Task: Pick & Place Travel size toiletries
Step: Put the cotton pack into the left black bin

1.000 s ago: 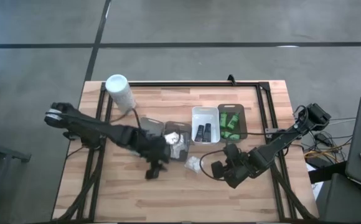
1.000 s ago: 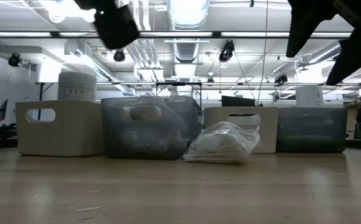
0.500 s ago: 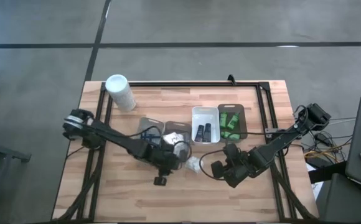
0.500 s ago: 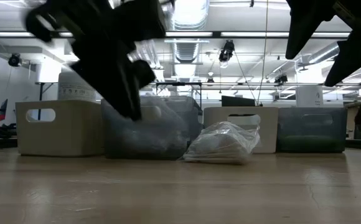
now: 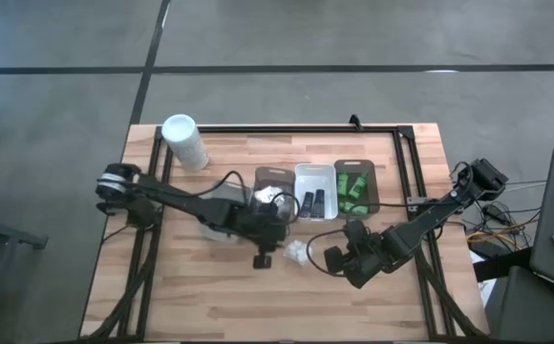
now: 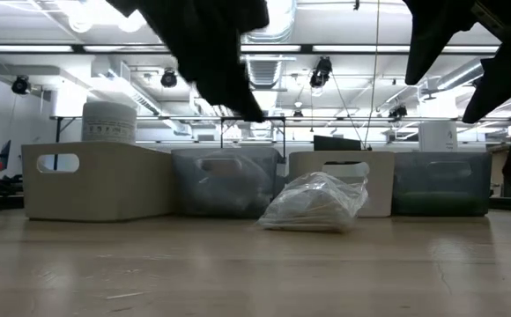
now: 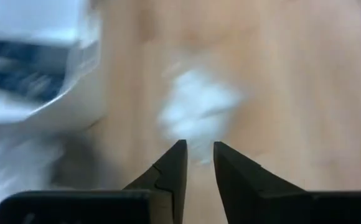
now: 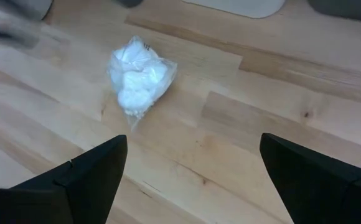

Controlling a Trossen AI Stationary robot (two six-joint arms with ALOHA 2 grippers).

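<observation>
1. Fingers (image 7: 171, 171) of the left gripper (image 7: 198, 155) stand nearly together with a narrow gap between their tips, and nothing shows between them.
2. That left gripper (image 5: 263, 250) hangs over the bare wood, just beside the white crinkly plastic packet (image 5: 297, 251), which lies alone on the light wooden table (image 5: 372, 306) in front of the row of trays.
3. Right gripper (image 8: 193, 168) has its two dark fingers spread wide and grasps nothing; it hovers on the packet's other side (image 5: 339, 258), apart from it.
4. In the right wrist view the packet (image 8: 138, 78) rests flat on the planks (it looks bunched at one end, though the left wrist view is too blurred to confirm).
5. Short black tubes (image 5: 312, 203) lie in the white rectangular tray (image 5: 314, 173).
6. Bright green little bottles (image 5: 354, 191) fill the dark grey rectangular tray (image 5: 357, 165) next to it.
7. More packets appear to sit in the translucent grey tray (image 5: 271, 176).
8. Near the table's far left corner stands the tall white cylindrical container (image 5: 183, 140).
</observation>
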